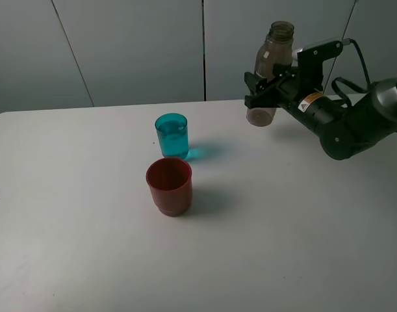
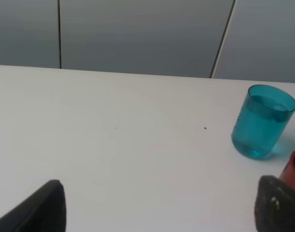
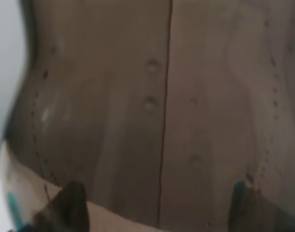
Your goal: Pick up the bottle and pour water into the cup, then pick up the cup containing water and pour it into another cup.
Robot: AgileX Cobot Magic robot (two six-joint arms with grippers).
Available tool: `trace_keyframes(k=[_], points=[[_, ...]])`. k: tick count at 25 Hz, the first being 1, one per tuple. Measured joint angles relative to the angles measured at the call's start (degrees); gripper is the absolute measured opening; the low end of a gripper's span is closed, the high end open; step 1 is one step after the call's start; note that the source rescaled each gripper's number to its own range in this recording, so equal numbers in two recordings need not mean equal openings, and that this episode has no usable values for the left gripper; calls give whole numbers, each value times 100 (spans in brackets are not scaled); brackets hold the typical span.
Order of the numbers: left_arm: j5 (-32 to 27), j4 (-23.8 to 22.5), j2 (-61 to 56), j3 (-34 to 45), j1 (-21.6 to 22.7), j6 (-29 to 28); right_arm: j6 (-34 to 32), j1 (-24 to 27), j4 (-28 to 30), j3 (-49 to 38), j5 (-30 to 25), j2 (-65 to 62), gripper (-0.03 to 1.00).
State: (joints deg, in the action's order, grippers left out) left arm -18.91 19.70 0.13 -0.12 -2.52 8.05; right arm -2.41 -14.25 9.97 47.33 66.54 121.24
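The bottle [image 1: 274, 58] is tall, slim and smoky brown. It is see-through plastic with a ridged, open neck. The right tool [image 1: 264, 91] is closed tight around its middle. It is held almost upright in the air above the surface [image 1: 88, 227], at 2 o'clock from the teal cup [image 1: 171, 135] and well apart from it. Close up, the bottle's side shows a thin seam and tiny dots.

The teal cup is small, round and see-through, with water inside. The red cup [image 1: 169, 185] is wider, with a stepped, narrower base. It sits at 6 o'clock from the teal cup, near but not touching.

The surface is smooth and white, with wide room at 9 o'clock and 3 o'clock of the cups. The left tool [image 2: 161, 212] is spread wide open and holds nothing.
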Motion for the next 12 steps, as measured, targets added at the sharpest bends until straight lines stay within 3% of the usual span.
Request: trace_keyframes(k=[7, 12], points=[[0, 0, 0, 0, 0, 0, 39, 0, -205, -10, 48, 409, 2], [0, 0, 0, 0, 0, 0, 456, 0, -205, 12, -90, 531, 2]])
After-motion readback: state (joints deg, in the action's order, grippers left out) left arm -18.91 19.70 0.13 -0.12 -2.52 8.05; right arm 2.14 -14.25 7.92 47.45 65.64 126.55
